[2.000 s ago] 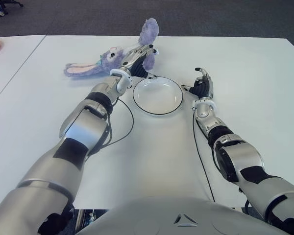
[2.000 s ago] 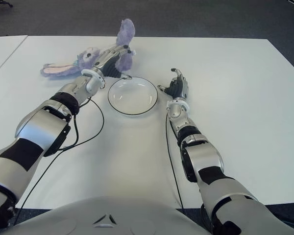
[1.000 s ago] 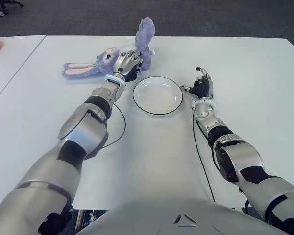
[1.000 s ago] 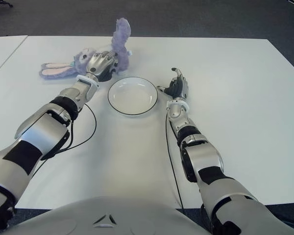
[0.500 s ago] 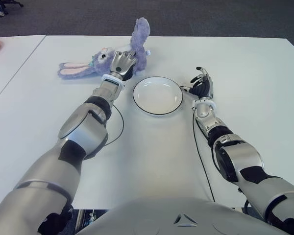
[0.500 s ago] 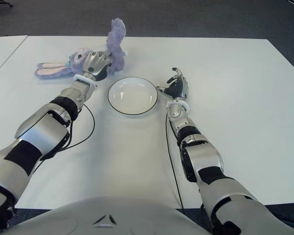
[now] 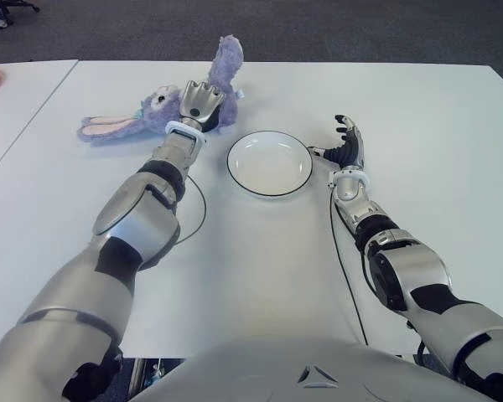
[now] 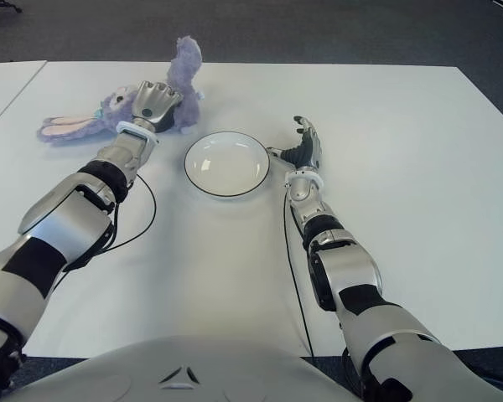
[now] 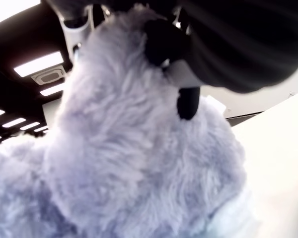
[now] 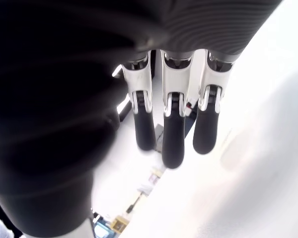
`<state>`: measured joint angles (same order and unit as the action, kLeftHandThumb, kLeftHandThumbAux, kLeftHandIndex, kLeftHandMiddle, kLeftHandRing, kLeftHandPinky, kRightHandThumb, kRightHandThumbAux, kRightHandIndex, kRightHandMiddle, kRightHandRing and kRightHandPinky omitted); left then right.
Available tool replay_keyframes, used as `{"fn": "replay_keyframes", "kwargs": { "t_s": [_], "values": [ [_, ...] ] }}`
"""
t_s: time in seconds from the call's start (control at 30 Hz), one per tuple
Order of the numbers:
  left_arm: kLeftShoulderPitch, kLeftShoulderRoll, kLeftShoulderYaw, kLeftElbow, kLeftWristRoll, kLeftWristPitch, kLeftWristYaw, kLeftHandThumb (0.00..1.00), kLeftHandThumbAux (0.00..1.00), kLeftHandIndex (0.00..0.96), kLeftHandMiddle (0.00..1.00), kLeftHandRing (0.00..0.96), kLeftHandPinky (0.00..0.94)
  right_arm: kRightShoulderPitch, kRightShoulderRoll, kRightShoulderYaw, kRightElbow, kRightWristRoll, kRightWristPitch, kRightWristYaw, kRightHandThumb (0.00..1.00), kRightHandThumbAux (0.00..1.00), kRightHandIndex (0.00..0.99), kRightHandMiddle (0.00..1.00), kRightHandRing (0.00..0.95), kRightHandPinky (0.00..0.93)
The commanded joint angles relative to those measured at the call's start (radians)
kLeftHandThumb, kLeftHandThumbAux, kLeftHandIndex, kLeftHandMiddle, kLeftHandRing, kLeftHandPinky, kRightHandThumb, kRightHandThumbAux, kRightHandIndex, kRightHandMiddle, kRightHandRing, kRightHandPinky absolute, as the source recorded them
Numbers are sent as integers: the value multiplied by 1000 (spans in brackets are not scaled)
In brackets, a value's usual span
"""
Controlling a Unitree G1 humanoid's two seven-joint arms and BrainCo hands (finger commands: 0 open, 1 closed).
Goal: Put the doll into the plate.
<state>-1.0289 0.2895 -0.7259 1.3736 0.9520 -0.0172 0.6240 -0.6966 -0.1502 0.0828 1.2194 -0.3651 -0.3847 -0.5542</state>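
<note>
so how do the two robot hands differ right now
The left robot hand is curled around the fluffy purple rabbit doll, while the right robot hand holds nothing, its fingers extended. The left robot hand sits behind and to the left of the white black-rimmed plate; the right robot hand shows just to its right. Both are over the white table, level with the plate's far side.

Plate (image 7: 269, 162) interior holds nothing. Bare bench (image 7: 268, 92) lies beyond and nearer than the plate. Left of the plate, the left hand (image 7: 198, 101) closed on the doll (image 7: 151, 113) blocks access; just right, the right hand (image 7: 345, 147) with fingers (image 10: 173, 130) spread.
</note>
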Motion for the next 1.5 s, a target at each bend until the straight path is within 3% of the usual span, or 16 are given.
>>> {"fn": "replay_keyframes", "kwargs": {
  "t_s": [0.03, 0.4, 0.67, 0.8, 0.9, 1.0, 1.07, 1.5],
  "values": [
    [10, 42, 2, 10, -7, 7, -58, 1000, 659, 389, 430, 523, 532, 232, 80, 0, 153, 8, 105, 63, 0, 904, 161, 168, 179, 189],
    [33, 86, -21, -65, 11, -48, -29, 1000, 662, 346, 465, 573, 541, 235, 82, -2, 153, 4, 97, 62, 0, 911, 159, 165, 161, 174],
    [67, 168, -24, -200, 30, -97, 21, 1000, 661, 342, 476, 575, 549, 235, 81, 1, 153, 0, 100, 66, 0, 913, 156, 160, 153, 163],
    [81, 215, -28, -280, 58, -99, 85, 961, 657, 361, 512, 617, 701, 233, 79, 5, 153, -5, 102, 62, 0, 913, 156, 160, 152, 163],
    [72, 232, -21, -303, 70, -93, 138, 953, 653, 373, 514, 581, 784, 232, 78, 6, 153, -7, 103, 62, 0, 913, 156, 160, 153, 166],
    [57, 241, -11, -315, 74, -92, 177, 886, 661, 393, 544, 755, 842, 232, 78, 6, 153, -7, 103, 65, 0, 913, 158, 164, 158, 176],
    [51, 243, -8, -322, 77, -88, 209, 870, 664, 397, 550, 800, 856, 232, 77, 6, 154, -7, 102, 65, 0, 915, 159, 166, 161, 181],
    [42, 240, -4, -419, 89, -120, 308, 850, 668, 398, 550, 850, 867, 233, 77, 1, 154, -2, 102, 69, 0, 921, 159, 163, 157, 174]
  ]
}}
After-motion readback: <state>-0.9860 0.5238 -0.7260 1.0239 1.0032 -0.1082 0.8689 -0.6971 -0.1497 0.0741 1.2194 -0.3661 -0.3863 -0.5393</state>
